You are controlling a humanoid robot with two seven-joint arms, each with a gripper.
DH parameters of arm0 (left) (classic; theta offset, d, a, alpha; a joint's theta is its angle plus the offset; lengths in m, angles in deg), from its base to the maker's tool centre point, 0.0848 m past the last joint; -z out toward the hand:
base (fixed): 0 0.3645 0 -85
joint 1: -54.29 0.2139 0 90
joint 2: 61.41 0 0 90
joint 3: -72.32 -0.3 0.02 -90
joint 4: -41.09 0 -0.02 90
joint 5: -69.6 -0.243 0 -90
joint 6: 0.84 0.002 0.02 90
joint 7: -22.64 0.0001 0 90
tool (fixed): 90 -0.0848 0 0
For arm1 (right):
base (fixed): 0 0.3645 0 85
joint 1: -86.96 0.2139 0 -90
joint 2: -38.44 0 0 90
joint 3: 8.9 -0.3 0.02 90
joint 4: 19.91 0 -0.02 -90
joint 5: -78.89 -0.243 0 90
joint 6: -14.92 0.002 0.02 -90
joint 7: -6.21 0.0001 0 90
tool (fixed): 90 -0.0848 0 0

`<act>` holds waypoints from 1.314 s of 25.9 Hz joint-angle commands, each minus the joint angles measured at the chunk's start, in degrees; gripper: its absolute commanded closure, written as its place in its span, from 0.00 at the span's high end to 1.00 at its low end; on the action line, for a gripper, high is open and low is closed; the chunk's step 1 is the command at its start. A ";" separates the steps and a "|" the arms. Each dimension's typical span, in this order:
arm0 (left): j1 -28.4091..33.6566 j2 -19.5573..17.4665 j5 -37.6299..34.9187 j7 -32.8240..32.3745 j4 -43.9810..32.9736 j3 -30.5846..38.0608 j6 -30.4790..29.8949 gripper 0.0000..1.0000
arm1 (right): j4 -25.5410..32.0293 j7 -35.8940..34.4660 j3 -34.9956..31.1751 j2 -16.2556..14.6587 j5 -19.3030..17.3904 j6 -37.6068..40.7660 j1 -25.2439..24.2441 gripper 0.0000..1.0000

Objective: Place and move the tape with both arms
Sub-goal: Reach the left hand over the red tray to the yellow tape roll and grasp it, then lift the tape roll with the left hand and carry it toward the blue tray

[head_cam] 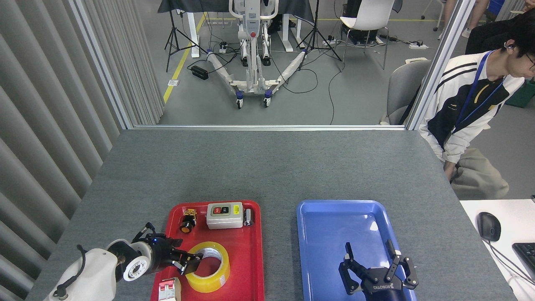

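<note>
Tape (209, 271) – flat on red tray (250, 267) | L gripper (193, 261) fingers straddle its rim, grip unclear | R gripper (370, 261) spread

a grey felt-like worktop (271, 167) fills the foreground. pale vertical slats (46, 104) line the wall on one side. beyond an aluminium-framed glass partition (267, 126) lies a grey floor (359, 92) with a yellow line, cables, tripods, a wheeled white stand (251, 50) and a white chair (368, 19). a seated person (476, 108) leans by a white desk (497, 234).
</note>
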 commanded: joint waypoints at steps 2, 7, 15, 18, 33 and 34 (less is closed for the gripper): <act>-0.39 0.60 -0.05 0.34 -0.16 -0.59 -0.12 0.77 | 0.05 -0.03 0.00 0.19 0.45 -0.01 -0.13 1.00; -0.56 1.48 -0.14 -2.12 0.46 -1.90 -0.12 0.61 | 0.14 -0.03 -0.09 0.02 0.45 -0.01 -0.13 1.00; -1.27 2.09 -0.14 -4.40 0.46 -2.52 -2.84 0.19 | 0.14 -0.03 0.00 -0.07 0.45 0.26 -0.13 1.00; -2.15 2.45 -0.05 -2.82 0.72 -1.47 -6.62 0.04 | 0.14 -0.03 0.18 -0.07 0.54 0.35 -0.22 1.00; 1.90 19.06 14.98 9.83 2.48 22.79 -31.49 0.00 | 1.63 -7.68 -2.28 -3.06 4.84 38.13 -0.75 1.00; 2.60 19.76 14.98 10.18 2.56 22.70 -31.49 0.00 | 1.90 -8.20 -2.28 -3.32 4.84 40.86 -0.75 1.00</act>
